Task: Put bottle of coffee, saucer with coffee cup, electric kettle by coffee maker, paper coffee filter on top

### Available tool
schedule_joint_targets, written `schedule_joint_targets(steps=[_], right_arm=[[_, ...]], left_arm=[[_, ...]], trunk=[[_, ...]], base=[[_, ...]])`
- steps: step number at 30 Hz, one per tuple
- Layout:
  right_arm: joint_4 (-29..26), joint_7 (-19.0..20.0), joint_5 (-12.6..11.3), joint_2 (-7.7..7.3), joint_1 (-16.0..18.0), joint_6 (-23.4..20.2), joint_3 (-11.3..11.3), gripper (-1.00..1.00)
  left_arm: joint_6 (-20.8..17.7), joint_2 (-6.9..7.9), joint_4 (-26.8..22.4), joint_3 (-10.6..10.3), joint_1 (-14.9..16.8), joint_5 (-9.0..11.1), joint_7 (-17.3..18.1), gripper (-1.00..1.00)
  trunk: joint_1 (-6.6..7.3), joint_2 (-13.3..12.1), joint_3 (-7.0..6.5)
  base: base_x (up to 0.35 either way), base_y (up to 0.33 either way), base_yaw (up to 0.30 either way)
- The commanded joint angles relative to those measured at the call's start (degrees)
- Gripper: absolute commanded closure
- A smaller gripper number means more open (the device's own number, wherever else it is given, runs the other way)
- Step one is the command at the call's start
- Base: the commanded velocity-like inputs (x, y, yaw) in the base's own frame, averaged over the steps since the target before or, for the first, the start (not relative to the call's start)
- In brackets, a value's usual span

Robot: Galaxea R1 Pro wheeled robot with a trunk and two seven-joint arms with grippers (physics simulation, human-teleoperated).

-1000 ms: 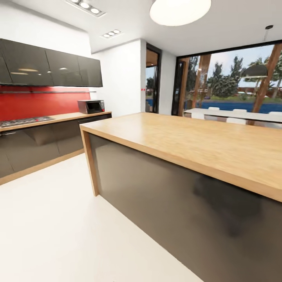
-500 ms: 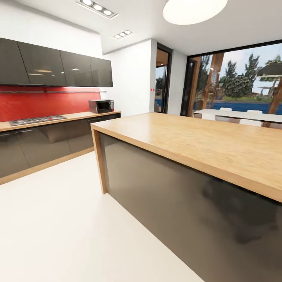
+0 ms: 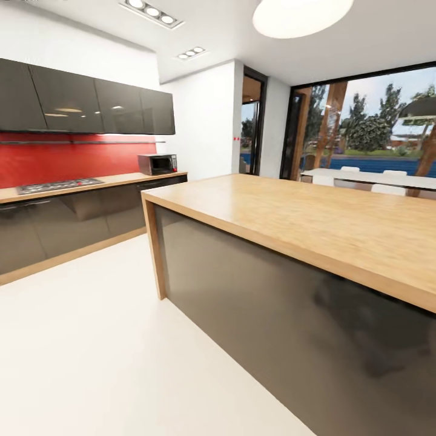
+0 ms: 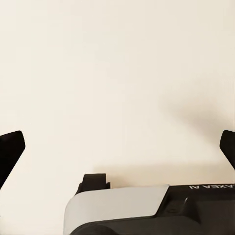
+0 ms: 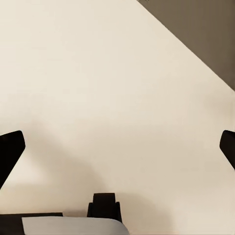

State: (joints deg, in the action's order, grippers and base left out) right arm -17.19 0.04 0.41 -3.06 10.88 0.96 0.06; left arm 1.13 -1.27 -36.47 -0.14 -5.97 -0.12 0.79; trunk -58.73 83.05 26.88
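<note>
None of the coffee station's things is in sight here. In the left wrist view my left gripper (image 4: pixel 117 147) stands open, its dark fingertips (image 4: pixel 11 147) far apart over the pale floor, with nothing between them. My right gripper (image 5: pixel 117 147) is open too, with its fingertips (image 5: pixel 10 147) spread over the same pale floor and holding nothing. Part of the robot's grey base (image 4: pixel 122 210) lies below the left gripper.
A kitchen island with a wooden top (image 3: pixel 290 212) and dark front (image 3: pixel 272 315) stands close ahead on the right. Along the left wall runs a counter (image 3: pixel 91 181) with a hob (image 3: pixel 57 184) and a microwave (image 3: pixel 156 163). White floor (image 3: pixel 91 339) opens to the left.
The whole head view has shifted to the right between one second ago and half a second ago, so the camera turned left. Since then it has barely moved.
</note>
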Motion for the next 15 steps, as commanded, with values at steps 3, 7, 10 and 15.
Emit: schedule_joint_targets(steps=[3,7,10,15], right_arm=[[-0.01,-0.04,0.00,-0.08,0.02,0.23,-0.05,-1.00],[-0.09,-0.09,-0.14,-0.16,0.02,0.37,-0.12,-1.00],[-0.11,-0.11,-0.03,-0.08,0.02,0.45,-0.01,-1.00],[-0.05,-0.12,0.10,-0.02,0.02,0.45,0.12,-1.00]], left_arm=[[0.16,-0.27,0.02,0.00,-0.01,0.00,0.17,-1.00],[0.12,-1.00,1.04,0.09,-0.01,-0.09,0.18,-1.00],[0.15,-1.18,1.77,0.07,-0.01,-0.12,0.18,-1.00],[0.19,-1.36,2.46,0.06,-0.01,-0.14,0.18,-1.00]], trunk=[[0.00,0.03,0.05],[0.00,0.03,0.05],[0.00,0.03,0.05],[0.00,0.03,0.05]], base=[[0.000,0.000,0.165],[0.000,0.000,0.214],[0.000,0.000,0.230],[0.000,0.000,0.237]])
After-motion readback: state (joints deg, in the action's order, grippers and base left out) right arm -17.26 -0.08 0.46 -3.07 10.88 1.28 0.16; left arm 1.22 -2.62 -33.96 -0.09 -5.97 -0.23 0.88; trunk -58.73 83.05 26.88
